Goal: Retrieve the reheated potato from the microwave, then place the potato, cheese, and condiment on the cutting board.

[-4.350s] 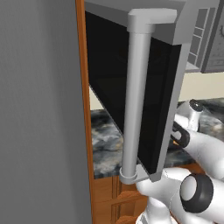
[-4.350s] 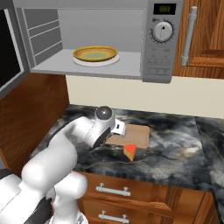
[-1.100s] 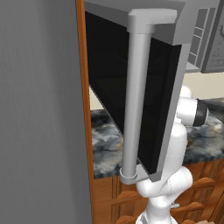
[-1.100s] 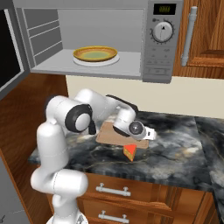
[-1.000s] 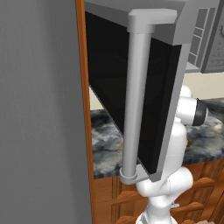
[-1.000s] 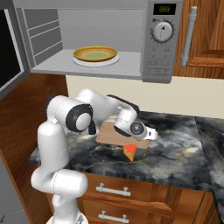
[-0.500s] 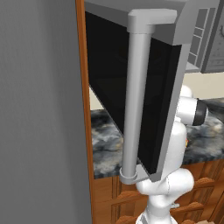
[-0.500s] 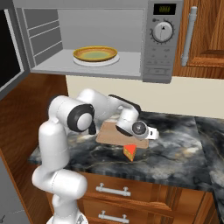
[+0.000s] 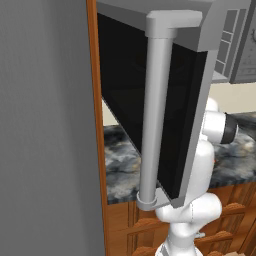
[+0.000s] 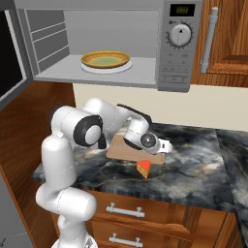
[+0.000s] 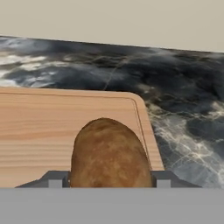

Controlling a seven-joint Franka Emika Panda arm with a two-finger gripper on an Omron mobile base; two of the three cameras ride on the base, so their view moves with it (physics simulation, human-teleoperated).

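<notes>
The gripper has its fingers on either side of the potato; a clamp cannot be told. The cutting board lies beneath, cheese just beside.

Even soft light, sharp render, faint shadows

— A: What forms the glossy white, rounded-segment robot arm?
— B: Smooth bulbous white links, dark grey joint caps, and small dark finger tips.
</notes>
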